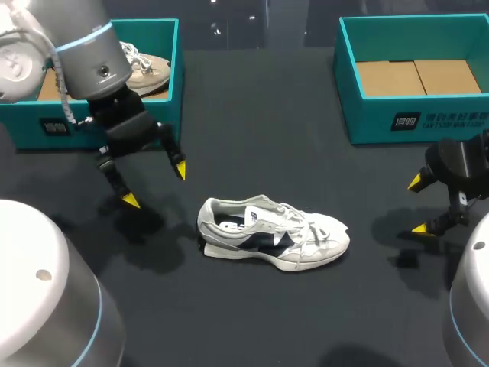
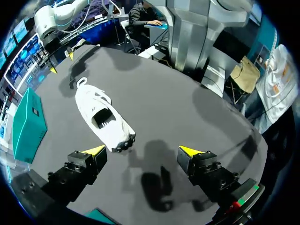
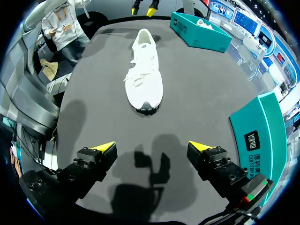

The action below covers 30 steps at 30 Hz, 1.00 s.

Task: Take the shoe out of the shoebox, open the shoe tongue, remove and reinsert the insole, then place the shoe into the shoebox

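The white and navy lace-up shoe (image 1: pixel 273 234) is out of its box. It stands on its sole in the middle of the black worktop (image 1: pixel 252 138), a little toward the near edge, with its heel toward the left edge and its toe toward the right. I judge the first step done and the tongue-opening step in hand.

My left gripper (image 1: pixel 155 185) hangs over the worktop beside the heel, apart from it. Its yellow-tipped fingers are spread wide and hold nothing. My right gripper (image 1: pixel 417 205) sits near the right edge, well apart from the toe, also spread wide and empty.

An open teal cardboard shoebox with a bare brown floor (image 1: pixel 382 122) stands at the far right corner. A second teal shoebox (image 1: pixel 172 61) at the far left corner holds a pale laced shoe (image 1: pixel 149 70).

From the head view the tongue (image 1: pixel 269 211) seems to lie flat under the laces, though I can't be sure at this angle. I can't make out the insole inside the dark opening.

As I read it, the next move needs one gripper to come down and pin the shoe, probably at the heel collar or the toe. The other would then pinch the tongue's free edge and draw it up and forward. The shoe is light and could slide on this surface, so I'd steady it first.
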Motion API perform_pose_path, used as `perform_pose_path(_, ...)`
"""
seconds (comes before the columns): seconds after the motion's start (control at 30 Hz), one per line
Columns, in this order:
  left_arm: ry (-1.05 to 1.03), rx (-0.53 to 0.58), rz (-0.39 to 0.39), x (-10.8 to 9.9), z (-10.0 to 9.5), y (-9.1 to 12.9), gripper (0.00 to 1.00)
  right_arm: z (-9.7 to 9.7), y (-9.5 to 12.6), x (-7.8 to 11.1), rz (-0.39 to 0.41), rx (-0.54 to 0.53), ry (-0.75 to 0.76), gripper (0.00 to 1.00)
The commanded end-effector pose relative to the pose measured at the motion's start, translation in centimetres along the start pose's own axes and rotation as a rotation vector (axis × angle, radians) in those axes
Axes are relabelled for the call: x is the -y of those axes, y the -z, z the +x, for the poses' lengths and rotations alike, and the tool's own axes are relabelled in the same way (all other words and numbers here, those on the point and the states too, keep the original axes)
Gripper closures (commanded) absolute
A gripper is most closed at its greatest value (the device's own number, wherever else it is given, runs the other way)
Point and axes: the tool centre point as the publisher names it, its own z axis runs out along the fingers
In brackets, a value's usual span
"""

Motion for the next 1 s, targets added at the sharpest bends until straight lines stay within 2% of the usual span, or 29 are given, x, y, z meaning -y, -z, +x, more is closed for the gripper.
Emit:
perform_pose_path(0.03,0.216,0.335,0.196,-1.6,1.2,-0.5,0.0,0.2,-0.1,0.0,0.002,0.003,0.0,0.0)
perform_pose_path(0.1,0.253,0.399,0.209,-2.5,2.0,-0.8,0.0,0.2,-0.1,0.0,0.002,0.003,0.0,0.0)
perform_pose_path(0.13,0.282,0.424,0.254,-3.2,2.5,-1.0,0.0,0.2,-0.1,0.0,0.002,0.003,0.0,0.0)
perform_pose_path(0.5,0.282,0.424,0.254,-3.2,2.5,-1.0,0.0,0.2,-0.1,0.0,0.002,0.003,0.0,0.0)
perform_pose_path(0.77,0.311,0.471,0.35,-4.2,3.3,-5.4,0.0,0.2,-0.1,0.0,0.002,0.003,0.0,0.0)
perform_pose_path(0.9,0.351,0.5,0.397,-5.1,3.4,-6.2,0.0,0.2,-0.1,0.0,0.002,0.003,0.0,0.0)
perform_pose_path(1.0,0.372,0.516,0.404,-5.5,3.5,-6.1,0.0,0.2,-0.1,0.0,0.002,0.003,0.0,0.0)
